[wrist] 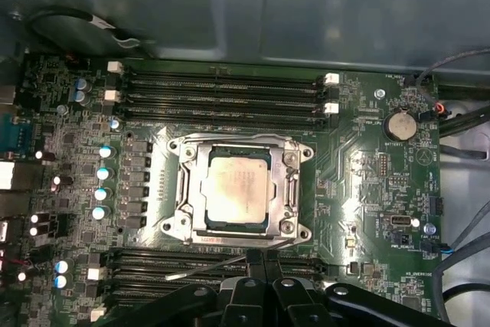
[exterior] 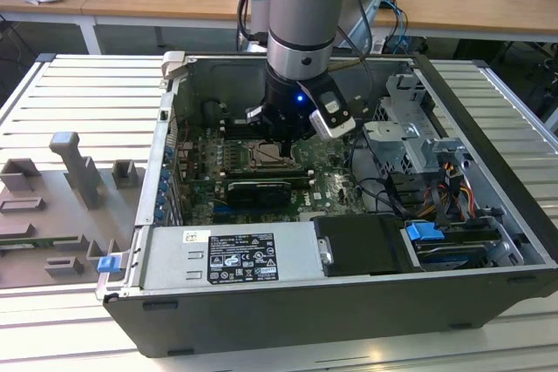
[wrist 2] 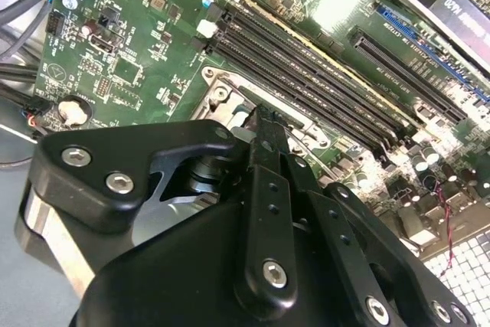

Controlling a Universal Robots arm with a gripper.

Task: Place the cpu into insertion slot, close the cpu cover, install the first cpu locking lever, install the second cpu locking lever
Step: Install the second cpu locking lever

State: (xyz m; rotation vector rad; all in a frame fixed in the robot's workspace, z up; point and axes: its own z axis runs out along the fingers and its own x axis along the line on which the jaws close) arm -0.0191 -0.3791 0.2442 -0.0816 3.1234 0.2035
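The small flat square cpu [wrist: 237, 188] with its pale silvery-beige metal face lies inside the square insertion slot [wrist: 188, 165] on the green circuit board [wrist: 360, 181], and the silvery metal cpu cover [wrist: 288, 189], a frame plate with a cut-out middle, lies flat around it, so that the chip face shows through the opening. In the first wrist view a thin silver wire lever [wrist: 210, 265] lies along the socket edge that is nearest to the gripper and stands out at an angle over the long black memory slots [wrist: 222, 91], which run on two sides of the socket. A round silver coin battery [wrist: 398, 123] sits on the board well apart from the socket. The black gripper [wrist: 257, 259] hangs just above this socket edge; its two fingers [wrist 2: 264, 160] are pressed together with no gap, and I cannot see any thing between them. In the exterior view the gripper [exterior: 281, 139] on the grey and light blue arm [exterior: 307, 6] reaches down into the open dark grey computer case [exterior: 488, 215], directly over the socket [exterior: 272, 156]. The case lies on a pale slatted metal bench [exterior: 70, 102], and a grey plastic fixture with raised blocks [exterior: 65, 202] lies on the bench at the exterior view's left.
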